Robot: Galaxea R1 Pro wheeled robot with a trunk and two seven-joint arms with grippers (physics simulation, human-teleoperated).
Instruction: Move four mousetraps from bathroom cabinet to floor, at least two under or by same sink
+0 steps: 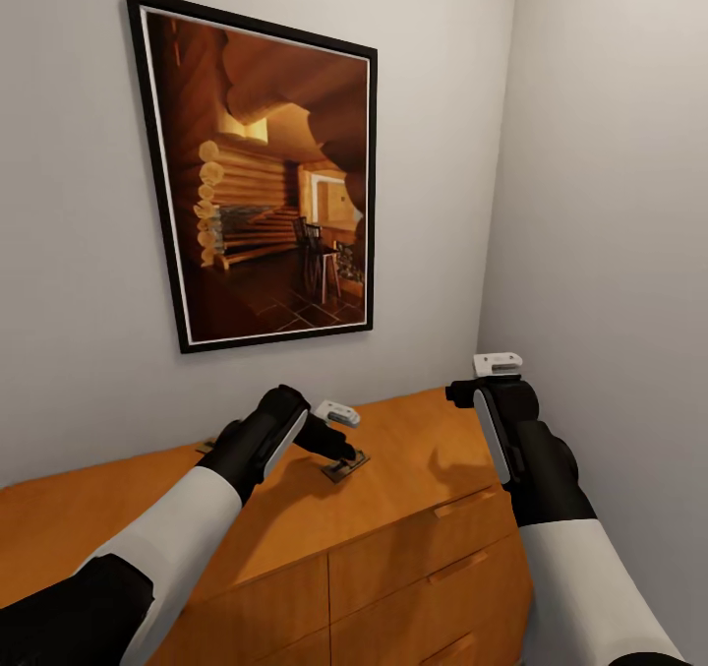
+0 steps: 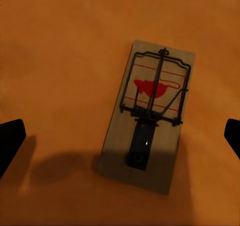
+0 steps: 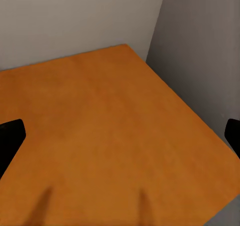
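Orange-brown cabinet (image 1: 413, 489) top in a grey-walled corner holds a mousetrap (image 2: 147, 118), flat, light and stiff, lying free between the left gripper (image 2: 120, 138)'s wide-open jaws, best pinched across its board edges, probably clear of the spring wire.

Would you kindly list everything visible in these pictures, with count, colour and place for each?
Flat rectangular wooden mousetrap: one clearly seen, tan board with black wire and red mark, lying on the cabinet top below the left gripper.
Second small flat piece: one, dark, on the cabinet top behind the left arm; too hidden to identify.
Orange-brown wooden cabinet: one, with bar-handled drawers, in the corner.
Black-framed picture: one, log-cabin interior, on the grey wall.
Left gripper: black, fingers open over the mousetrap.
Right gripper: black, open above bare cabinet top.
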